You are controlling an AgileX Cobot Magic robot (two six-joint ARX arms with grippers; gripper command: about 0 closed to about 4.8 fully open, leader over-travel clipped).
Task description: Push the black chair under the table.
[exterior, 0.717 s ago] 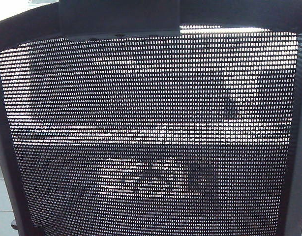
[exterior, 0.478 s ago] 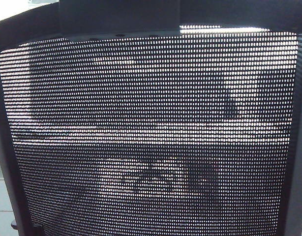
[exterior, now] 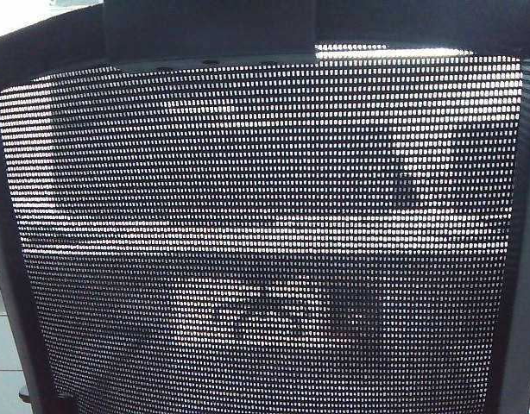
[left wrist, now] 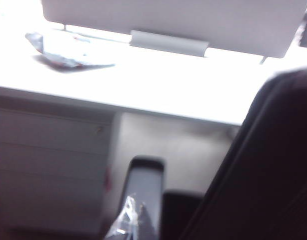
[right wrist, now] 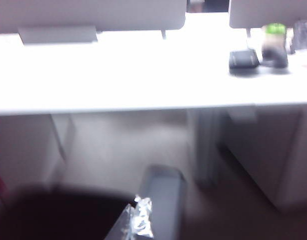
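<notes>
Behind black chair (exterior: pixel 265 259) facing table (right wrist: pixel 143 75): L claw (left wrist: pixel 136 220) & R claw (right wrist: pixel 141 222), both shut

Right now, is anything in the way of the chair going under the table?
Nothing visible blocks it. The space under the long white table looks open ahead of the black mesh-backed chair; the white drawer cabinet stands off to one side.

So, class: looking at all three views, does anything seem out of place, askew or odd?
Nothing looks spilled or damaged. The one oddity: the black chair fills the exterior view, its mesh back blocking the table. Both wrist views are blurred. A crumpled wrapper lies on the table. The left gripper and right gripper show only partly.
</notes>
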